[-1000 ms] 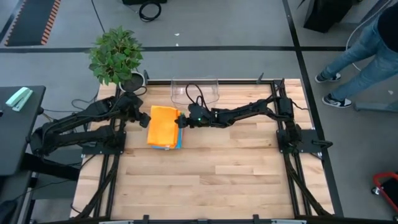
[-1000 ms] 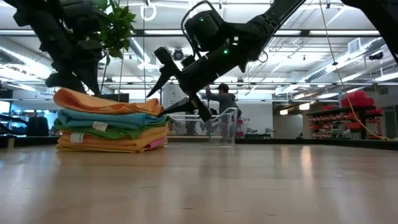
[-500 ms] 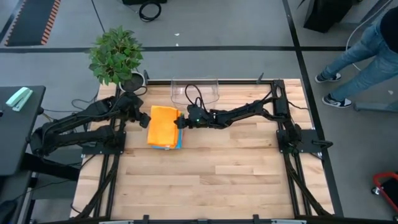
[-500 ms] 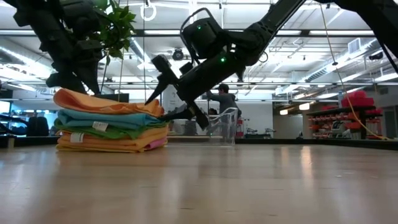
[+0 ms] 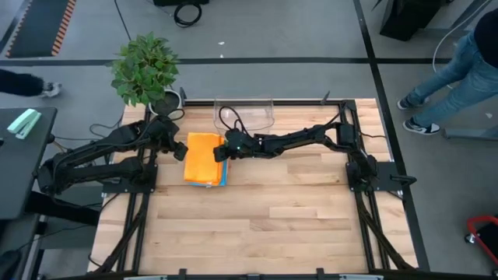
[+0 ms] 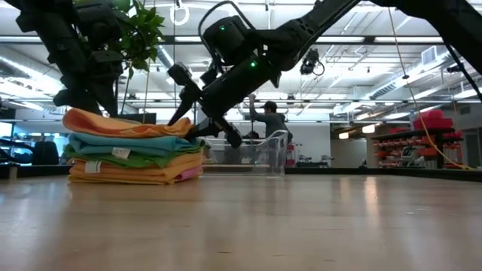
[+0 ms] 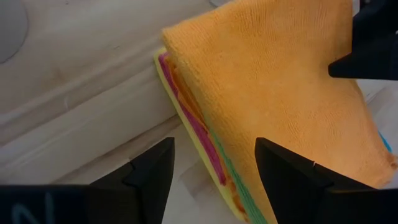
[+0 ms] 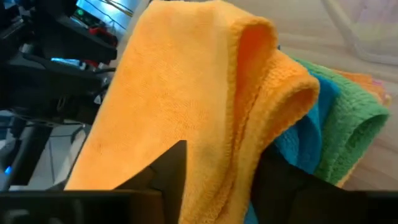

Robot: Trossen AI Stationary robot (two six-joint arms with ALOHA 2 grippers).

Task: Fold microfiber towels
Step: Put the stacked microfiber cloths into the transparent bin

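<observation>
A stack of folded microfiber towels (image 5: pixel 204 159) lies on the wooden table, with an orange one on top (image 6: pixel 128 123) and blue, green, orange, pink and yellow layers below (image 7: pixel 205 146). My right gripper (image 5: pixel 222 150) reaches in from the table's right, tilted down. It is open, and the top orange towel's rounded fold (image 8: pixel 249 93) lies between its fingers. My left gripper (image 7: pixel 214 177) hangs open at the stack's left edge (image 5: pixel 185 149), above the table and touching nothing. My right gripper straddles the top orange towel's folded right edge (image 8: pixel 217 158), one finger above (image 6: pixel 175 105) and one at the edge below (image 6: pixel 202 132), coming slanting down from the table's right. I cannot tell whether the fingers touch the cloth. The towel still lies on the stack.
A clear plastic bin (image 5: pixel 243 114) stands just beyond the stack at the table's far edge. A potted plant (image 5: pixel 145 68) sits off the far left corner. A person's legs (image 5: pixel 451 70) show on the floor to the right. Bare wood spreads toward the near edge.
My right gripper has moved toward the table's left and slightly rolled, bringing its fingers over the right edge of the top orange towel. The stack has kept its place.
</observation>
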